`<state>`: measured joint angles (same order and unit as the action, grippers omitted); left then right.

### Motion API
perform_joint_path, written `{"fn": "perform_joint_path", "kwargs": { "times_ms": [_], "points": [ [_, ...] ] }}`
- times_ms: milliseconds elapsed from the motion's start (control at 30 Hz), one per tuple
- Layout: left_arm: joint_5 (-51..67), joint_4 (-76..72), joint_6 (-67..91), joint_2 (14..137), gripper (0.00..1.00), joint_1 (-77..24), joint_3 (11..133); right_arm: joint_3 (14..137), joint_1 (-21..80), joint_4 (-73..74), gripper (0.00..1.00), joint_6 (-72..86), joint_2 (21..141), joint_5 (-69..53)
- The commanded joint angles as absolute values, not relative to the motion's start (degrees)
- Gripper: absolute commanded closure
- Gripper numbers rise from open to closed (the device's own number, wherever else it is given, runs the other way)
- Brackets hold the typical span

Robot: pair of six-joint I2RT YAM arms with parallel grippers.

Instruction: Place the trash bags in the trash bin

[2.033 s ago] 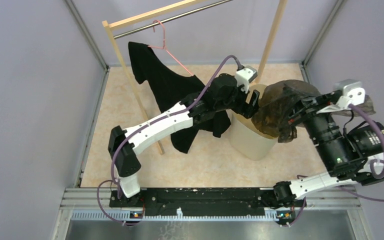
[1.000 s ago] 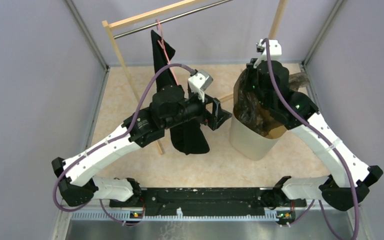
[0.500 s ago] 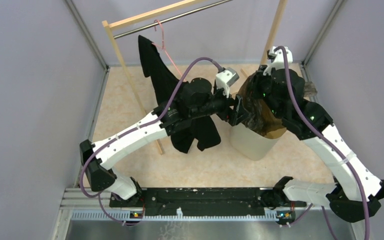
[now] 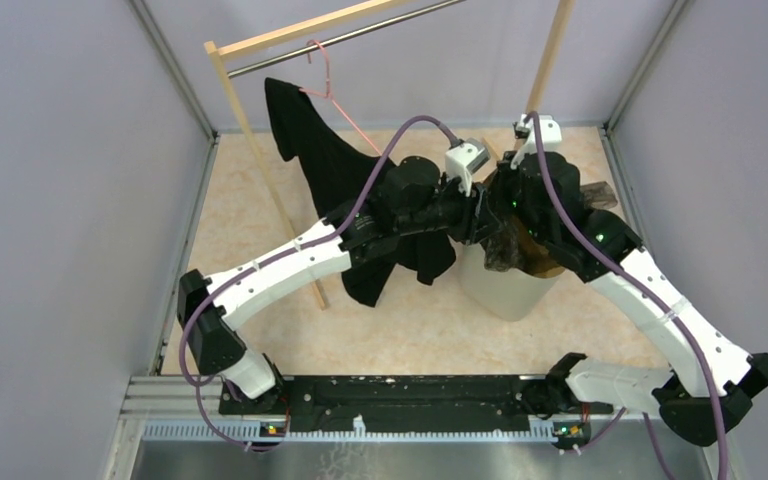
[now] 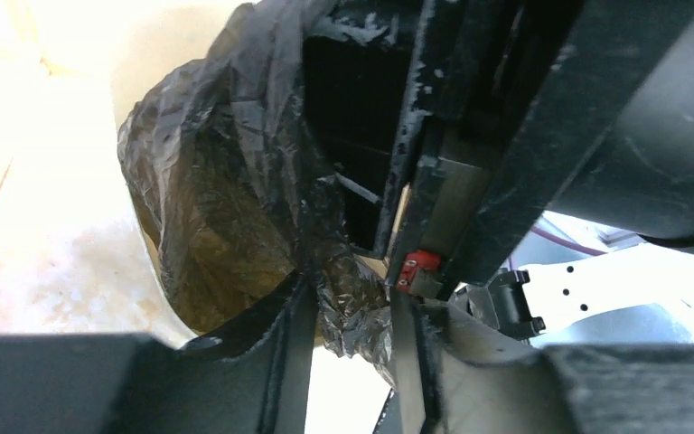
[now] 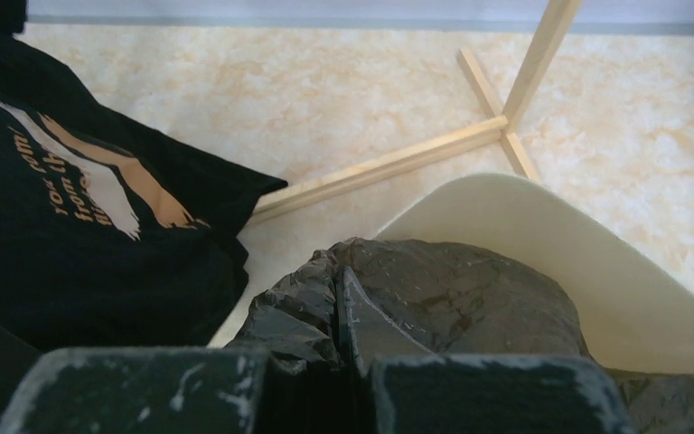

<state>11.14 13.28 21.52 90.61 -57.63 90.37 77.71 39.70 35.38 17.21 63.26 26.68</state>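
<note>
The cream trash bin [image 4: 500, 290] stands right of centre on the floor. The brown-grey trash bag [image 4: 520, 250] is bunched over its mouth, partly inside. My right gripper [image 4: 512, 218] is above the bin and shut on the bag's film; in the right wrist view my right gripper [image 6: 348, 303] pinches a crumpled fold, with the bin's rim [image 6: 596, 262] behind. My left gripper [image 4: 480, 218] is at the bin's left rim. In the left wrist view my left gripper [image 5: 352, 334] has a twisted bunch of the bag [image 5: 226, 181] between its narrow-set fingers, right next to the right gripper's black body [image 5: 506, 136].
A black T-shirt [image 4: 330, 180] hangs on a pink hanger [image 4: 335, 100] from the wooden clothes rack [image 4: 260, 170], just left of the bin and draped against my left arm. The rack's foot [image 6: 506, 117] lies behind the bin. Grey walls close in on both sides.
My left gripper has moved right onto the bag at the bin's rim. My right gripper has come down and left, bunching the bag lower over the bin. The T-shirt has swung.
</note>
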Motion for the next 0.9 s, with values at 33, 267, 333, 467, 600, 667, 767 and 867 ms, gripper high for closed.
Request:
{"fn": "perform_joint_path", "kwargs": {
  "times_ms": [33,267,333,467,600,667,767,867],
  "points": [
    [11.41,11.66,22.06,91.94,0.66,-56.77,92.40,75.39,38.95,34.01,1.00,18.49,59.43,28.10],
    [12.39,12.26,22.84,92.72,0.85,-56.21,92.53,72.00,38.89,34.03,1.00,18.63,56.74,28.42],
    [12.15,12.28,23.02,92.48,0.91,-56.25,92.43,73.12,38.89,35.79,0.98,18.23,56.63,29.01],
    [10.97,12.35,22.88,92.16,0.98,-56.25,92.39,76.11,38.87,39.64,0.79,16.47,55.81,30.58],
    [9.10,12.93,22.30,92.10,0.99,-56.01,92.92,79.76,38.87,44.57,0.50,15.91,54.09,30.16],
    [8.40,13.47,21.84,92.22,0.98,-55.86,93.34,81.97,38.90,47.69,0.41,15.97,53.30,28.95],
    [7.32,15.07,21.31,92.62,0.99,-55.55,94.63,86.09,38.86,53.48,0.28,15.20,53.70,28.60],
    [6.57,16.24,21.25,92.80,1.00,-55.45,95.31,88.74,38.89,57.61,0.22,14.04,54.26,30.14]
  ]
}}
